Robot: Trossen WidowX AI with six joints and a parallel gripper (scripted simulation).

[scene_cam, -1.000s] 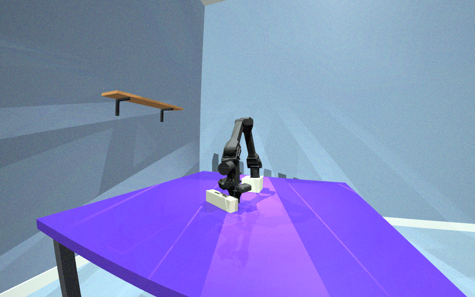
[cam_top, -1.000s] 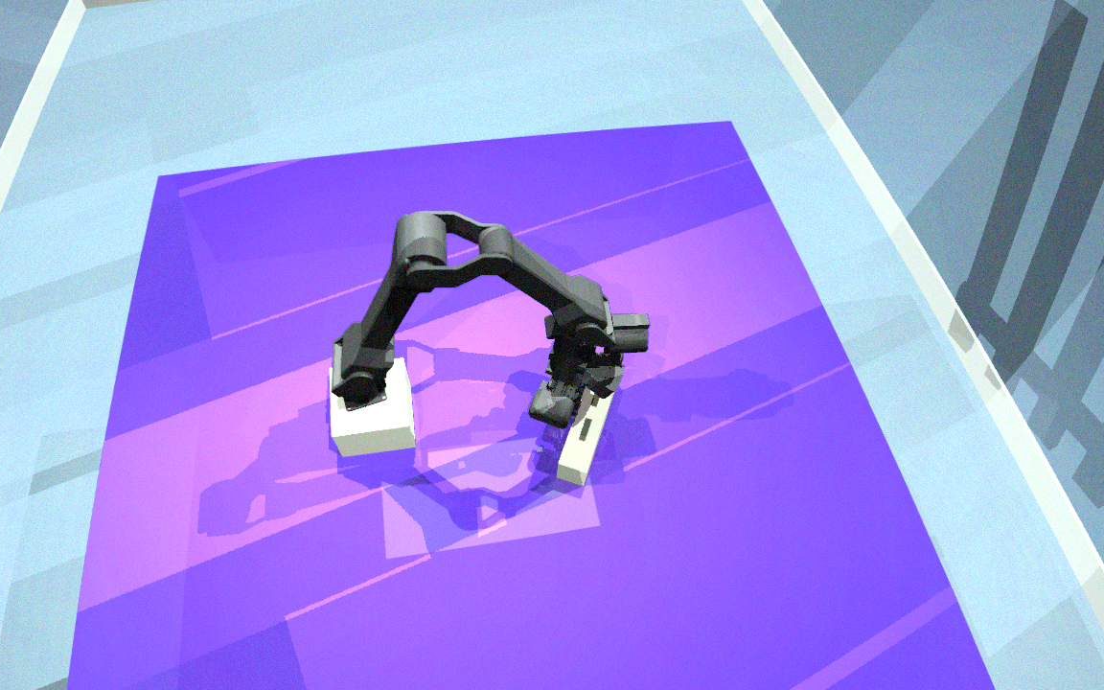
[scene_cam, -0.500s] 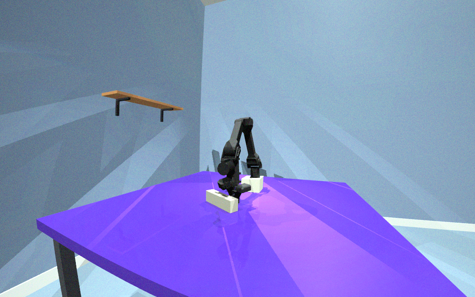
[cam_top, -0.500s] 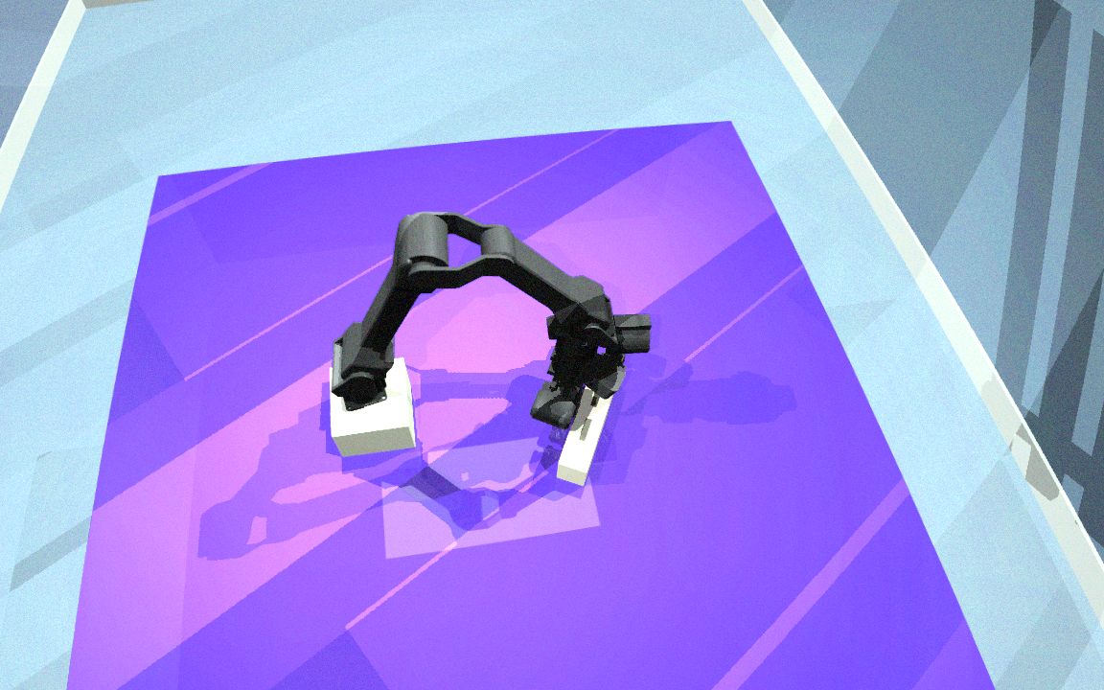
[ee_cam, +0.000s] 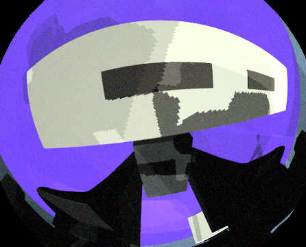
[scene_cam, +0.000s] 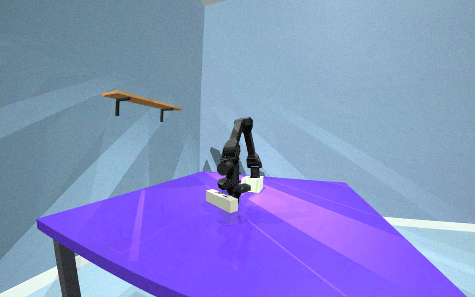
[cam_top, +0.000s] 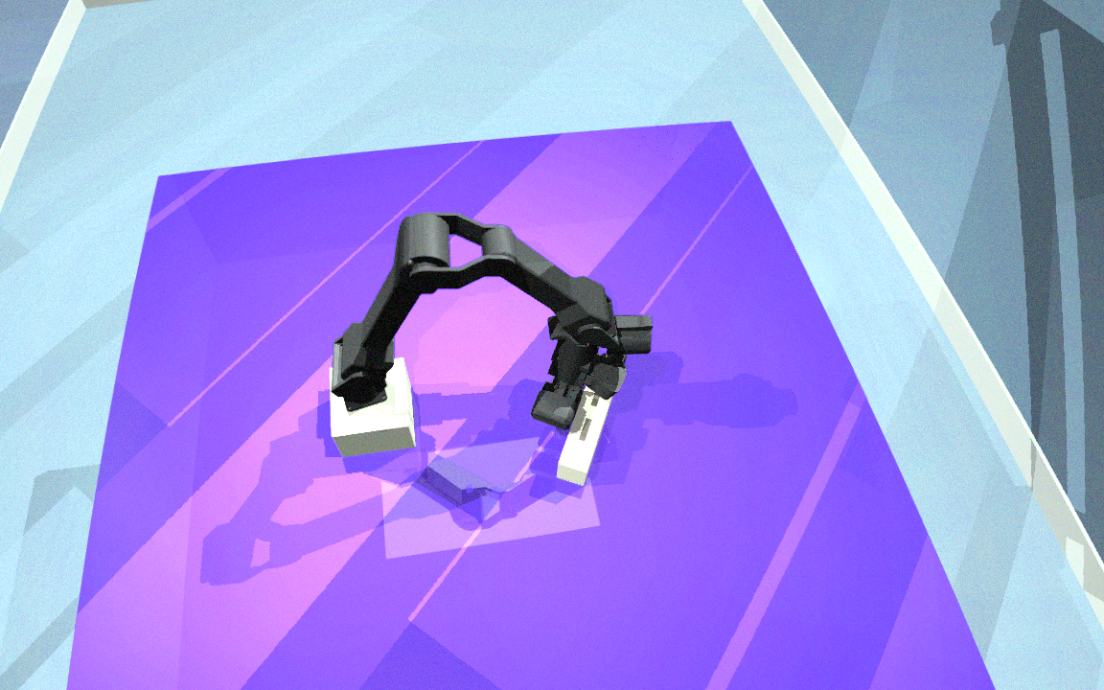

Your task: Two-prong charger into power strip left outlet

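The power strip [cam_top: 576,451] [scene_cam: 219,201] [ee_cam: 71,106] is a long white block on the table. In the wrist view its top shows a long dark recess [ee_cam: 132,80] and a smaller dark rectangle [ee_cam: 261,81] at the right. My gripper [cam_top: 576,413] [scene_cam: 237,197] [ee_cam: 160,151] is shut on the charger, a dark block [ee_cam: 164,186] between the black fingers. The charger is beside the strip's near long edge in the wrist view, its far end seeming to meet that edge. The prongs are not visible. I cannot tell its height above the strip, or which outlet is the left one.
The arm's white base block [cam_top: 376,439] [scene_cam: 252,184] [ee_cam: 199,226] stands on the purple table [cam_top: 710,558] [scene_cam: 180,254]. A wooden shelf [scene_cam: 144,100] is fixed to the wall behind. The arm's shadows fall across the table and strip.
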